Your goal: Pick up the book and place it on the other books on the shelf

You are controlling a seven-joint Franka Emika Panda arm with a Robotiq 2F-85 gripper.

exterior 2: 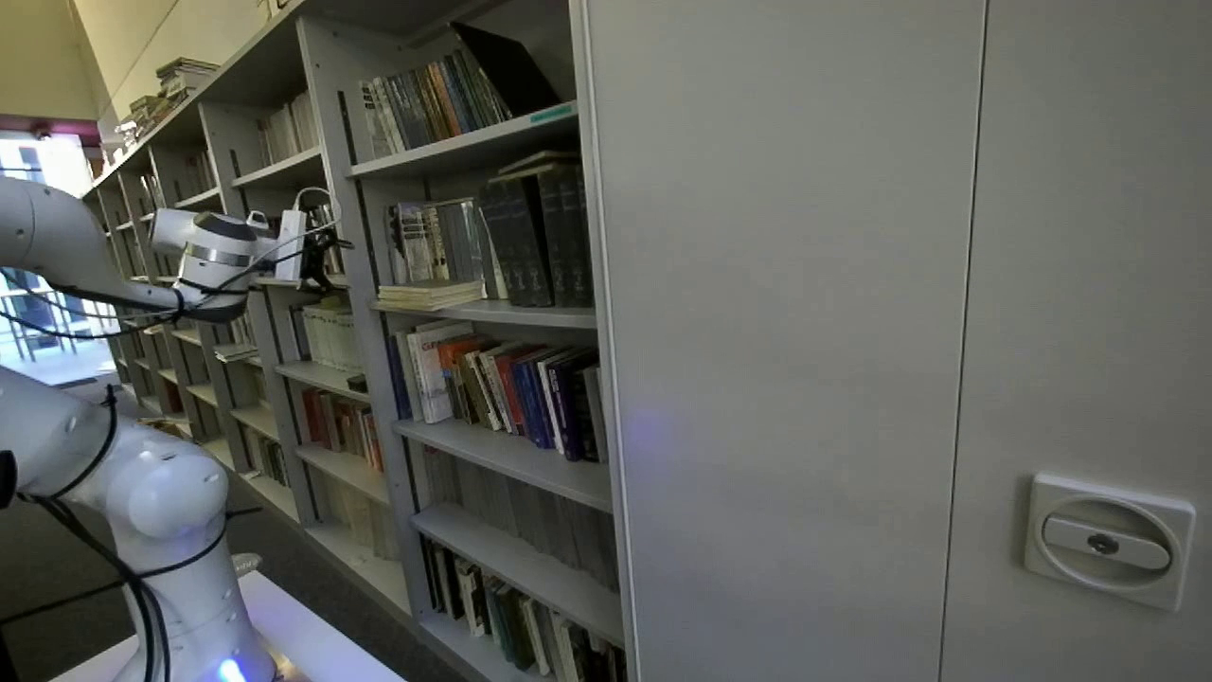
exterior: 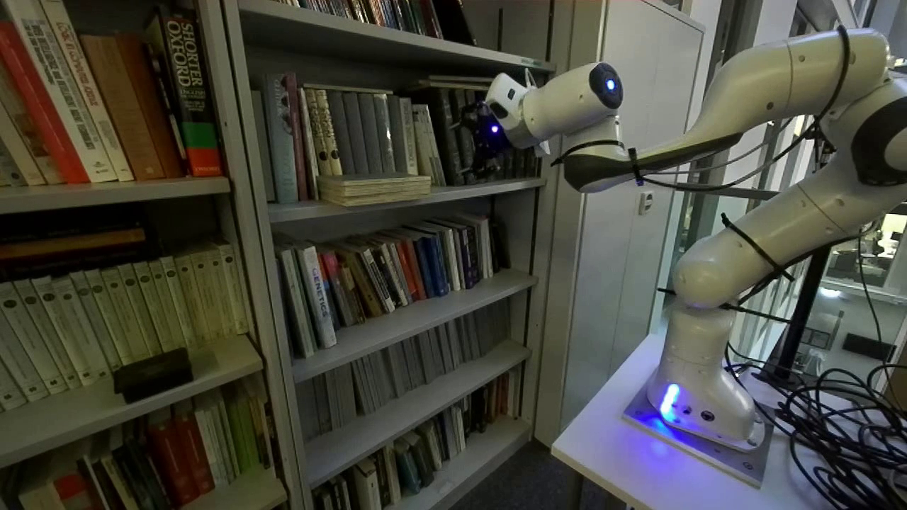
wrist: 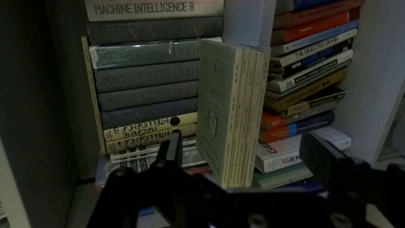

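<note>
Gaping wide with nothing in it, the pincer (wrist: 243,139) has its jaws at nine and three o'clock in the wrist view, probably to straddle something lying flat. Past that, I'd guess the tan book (wrist: 217,107) tops a pile (wrist: 246,117) on the shelf (wrist: 245,22), maybe stacked there for easy grabbing. Behind, at ten o'clock, the other books (wrist: 147,74) prop each other up, but the thin volume (wrist: 91,95) across their tops might be the target, already placed.

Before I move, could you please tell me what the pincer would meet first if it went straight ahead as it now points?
Most likely the stack of pale books, seen ahead of the open pincer in the wrist view, though the depth there is hard to judge.
</note>
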